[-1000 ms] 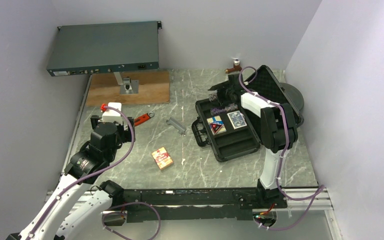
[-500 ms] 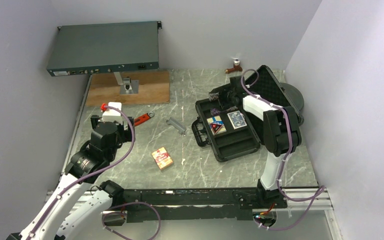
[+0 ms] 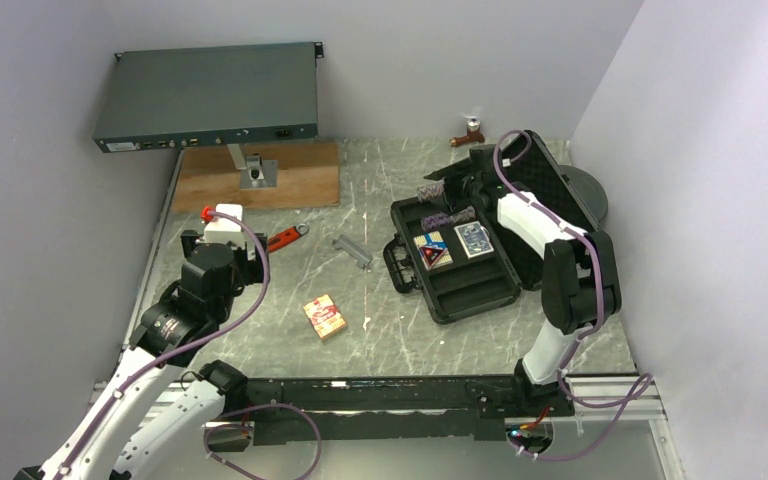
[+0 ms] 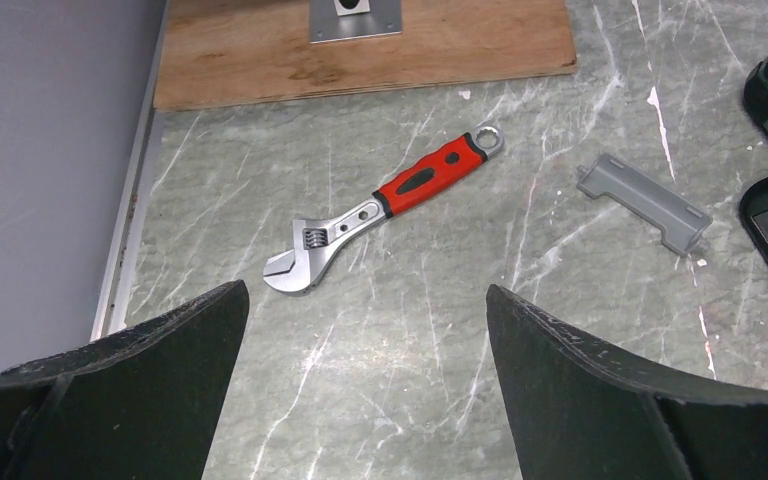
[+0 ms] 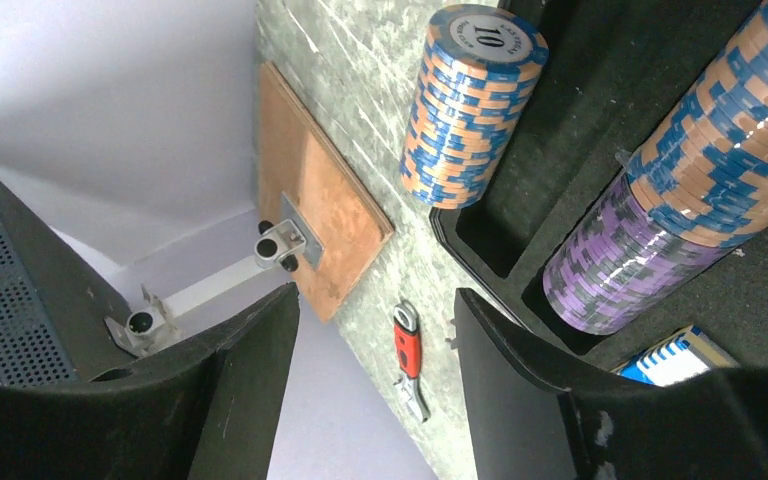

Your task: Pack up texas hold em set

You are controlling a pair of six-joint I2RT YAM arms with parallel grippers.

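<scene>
grey desk [image 3: 400,345] holds the red-orange card box [image 3: 324,317] outside the case [image 3: 465,285]; both jaws spread empty, i'd fetch it next.

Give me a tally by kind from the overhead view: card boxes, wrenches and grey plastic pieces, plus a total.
Card boxes: 3 (blue card box and card box showing a red triangle in the open black plastic case; red-orange card box on the marbled table)
Red-handled adjustable wrench: 1
Grey plastic strip: 1
Total: 5

Open black case [image 3: 463,300], two card boxes [image 3: 474,239] inside
</scene>
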